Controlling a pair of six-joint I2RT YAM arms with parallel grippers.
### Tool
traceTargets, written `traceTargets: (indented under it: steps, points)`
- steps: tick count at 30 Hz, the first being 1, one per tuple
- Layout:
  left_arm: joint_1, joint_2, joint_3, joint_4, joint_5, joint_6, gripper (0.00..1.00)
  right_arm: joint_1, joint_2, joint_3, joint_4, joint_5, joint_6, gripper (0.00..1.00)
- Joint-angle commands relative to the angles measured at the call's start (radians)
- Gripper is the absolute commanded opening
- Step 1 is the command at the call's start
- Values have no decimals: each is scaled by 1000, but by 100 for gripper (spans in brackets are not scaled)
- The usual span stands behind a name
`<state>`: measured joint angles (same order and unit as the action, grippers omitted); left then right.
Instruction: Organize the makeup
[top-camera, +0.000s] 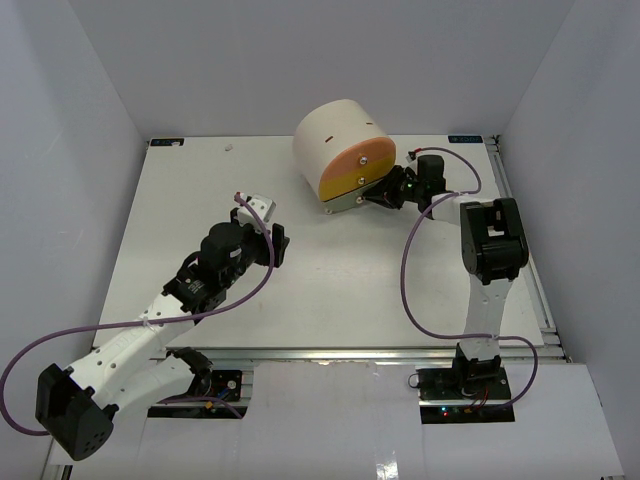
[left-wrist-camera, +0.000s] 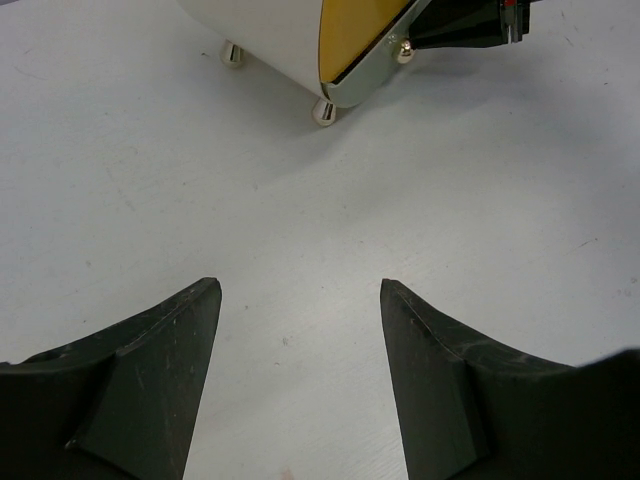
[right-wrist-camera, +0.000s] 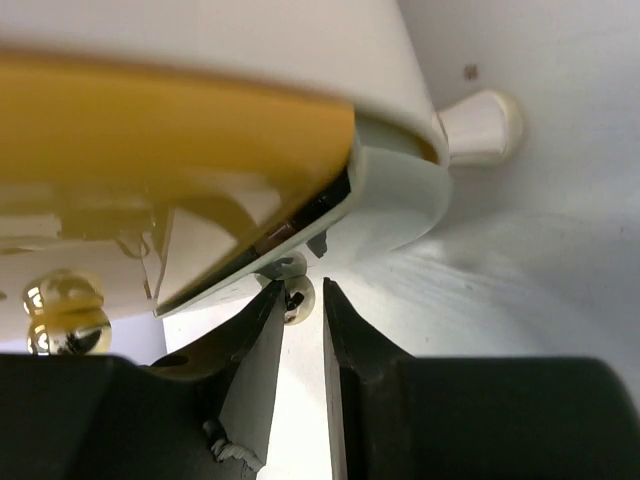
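the left end effector (left-wrist-camera: 300, 290) hovers over the white worktop (left-wrist-camera: 300, 190), its two black fingers spread wide with nothing between them. well ahead of it stands the one big cream round drum (top-camera: 335, 140) on pale ball feet (left-wrist-camera: 323, 112), two of them showing in the left wrist view.

the right end effector (right-wrist-camera: 301, 288) is at the drum's base. its jaws stand narrow around a small shiny round knob (right-wrist-camera: 297, 299) on the grey bottom drawer (right-wrist-camera: 400, 185), and the pads look to be touching it. just above its fingers is the yellow drawer front (right-wrist-camera: 150, 130), and to their left is a second, gold knob (right-wrist-camera: 62, 295). from above, three drawer fronts can be counted: the orange drawer front (top-camera: 367, 152), then yellow, then grey.

none of the makeup is in view; it is probably inside the drawers. the knob is tiny, hard and slick, so a grip could slide off. a straight pull suits it, and the drum, if light, may skid unless braced. the cosmetics themselves are likely small, light and rigid, best pinched across their flat sides.
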<state>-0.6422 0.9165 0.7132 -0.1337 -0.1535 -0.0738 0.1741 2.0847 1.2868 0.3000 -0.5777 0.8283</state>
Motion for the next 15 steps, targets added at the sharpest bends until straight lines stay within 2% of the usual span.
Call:
traceTargets:
  steps: [1, 6, 10, 14, 15]
  points:
    - [10, -7, -2, 17, 6, 8, 76, 1, 40, 91, 49, 19, -14, 28]
    - [13, -5, -1, 17, 11, 8, 76, 1, 58, 112, 73, 18, -12, 29]
    - [16, -10, -1, 20, 21, 8, 76, -6, 20, 51, 76, 1, -37, 30]
    - [21, -16, 2, 22, 50, 2, 76, -26, -90, -29, 20, -30, -198, 33]
    - [21, -18, 3, 22, 61, -1, 76, -34, -125, -43, -20, -40, -272, 37]
